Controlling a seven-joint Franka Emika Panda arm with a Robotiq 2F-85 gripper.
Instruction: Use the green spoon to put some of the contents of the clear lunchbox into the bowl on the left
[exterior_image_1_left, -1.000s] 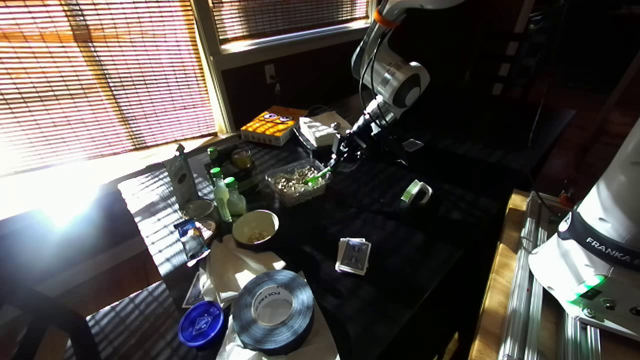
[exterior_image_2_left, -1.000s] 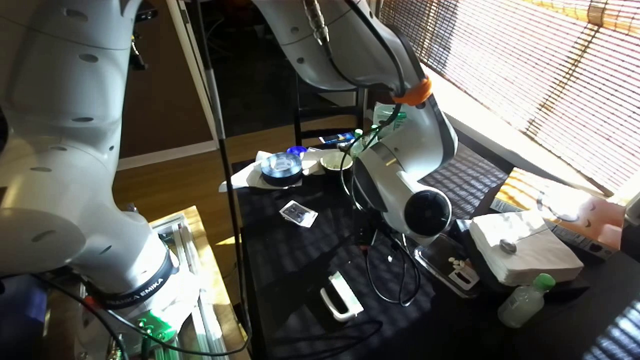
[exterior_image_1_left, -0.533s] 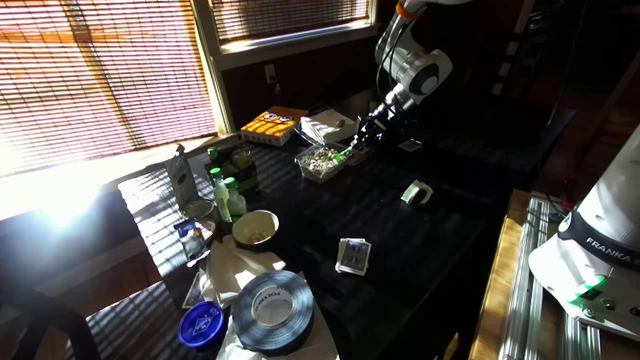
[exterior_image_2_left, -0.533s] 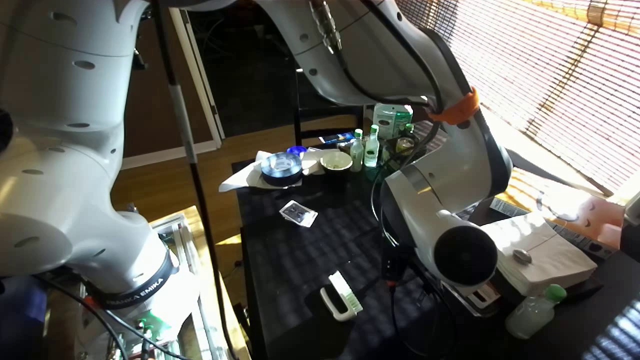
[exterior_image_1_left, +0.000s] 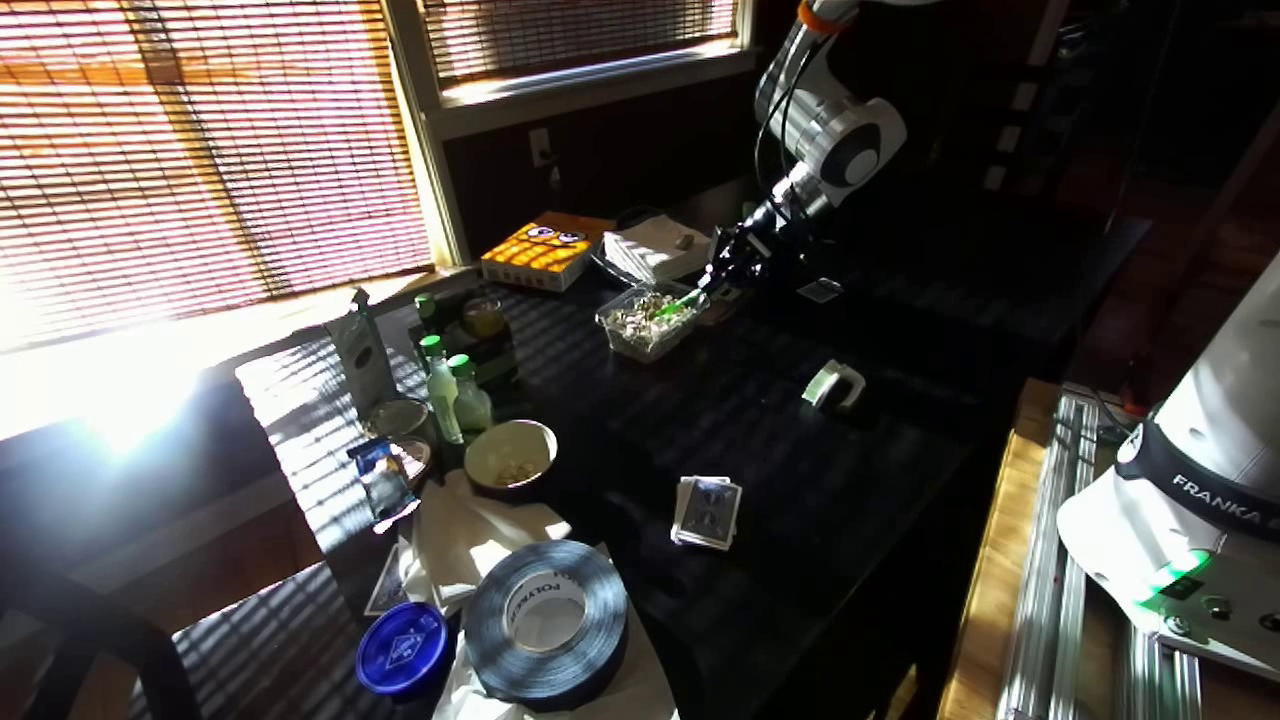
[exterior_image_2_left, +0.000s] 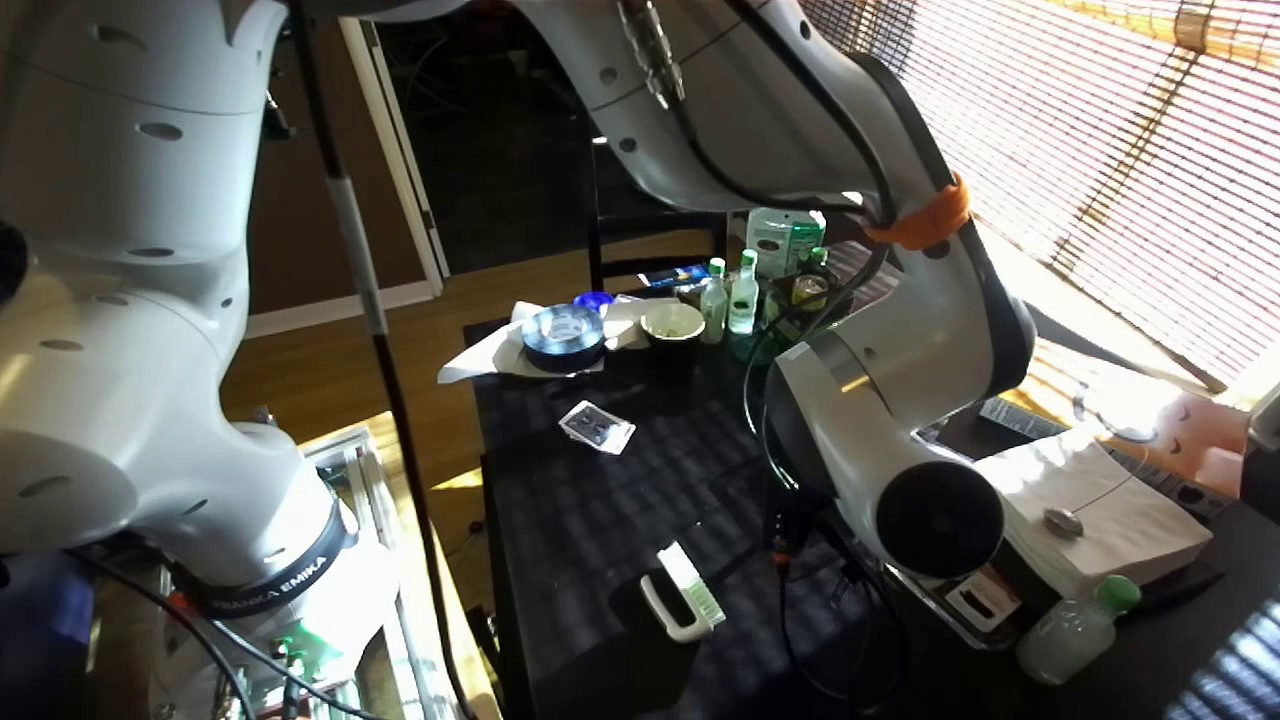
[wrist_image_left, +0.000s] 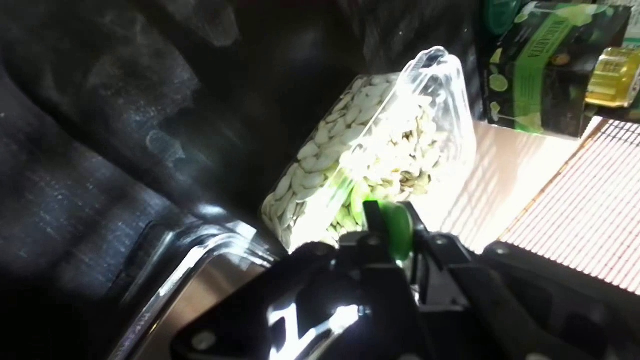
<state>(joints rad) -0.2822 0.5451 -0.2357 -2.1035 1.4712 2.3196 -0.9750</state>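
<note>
The clear lunchbox (exterior_image_1_left: 647, 345) is a see-through box of pale greenish seeds; it also shows in the wrist view (wrist_image_left: 334, 131). The arm hides it in an exterior view. My gripper (exterior_image_1_left: 706, 284) is at its near rim. In the wrist view the gripper (wrist_image_left: 392, 207) is shut on the green spoon (wrist_image_left: 400, 232). The spoon (exterior_image_1_left: 682, 304) slants down into the box, its head among the seeds, partly lost in glare. The cream bowl (exterior_image_1_left: 512, 445), at left with a few seeds inside, also shows in an exterior view (exterior_image_2_left: 672, 320).
Green-capped bottles (exterior_image_1_left: 441, 385) stand beside the bowl. A tape roll (exterior_image_1_left: 548, 620), a card deck (exterior_image_1_left: 707, 513) and a brush (exterior_image_2_left: 683, 595) lie on the table. A clear tray (exterior_image_2_left: 950, 610), napkin stack (exterior_image_2_left: 1095, 505) and yellow box (exterior_image_1_left: 545, 250) are around the lunchbox.
My arm has moved away from the bowl, and the lunchbox has slid the same way with the spoon in it. The clear tray, napkins and a nearby bottle have shifted too. Movement has slowed.
</note>
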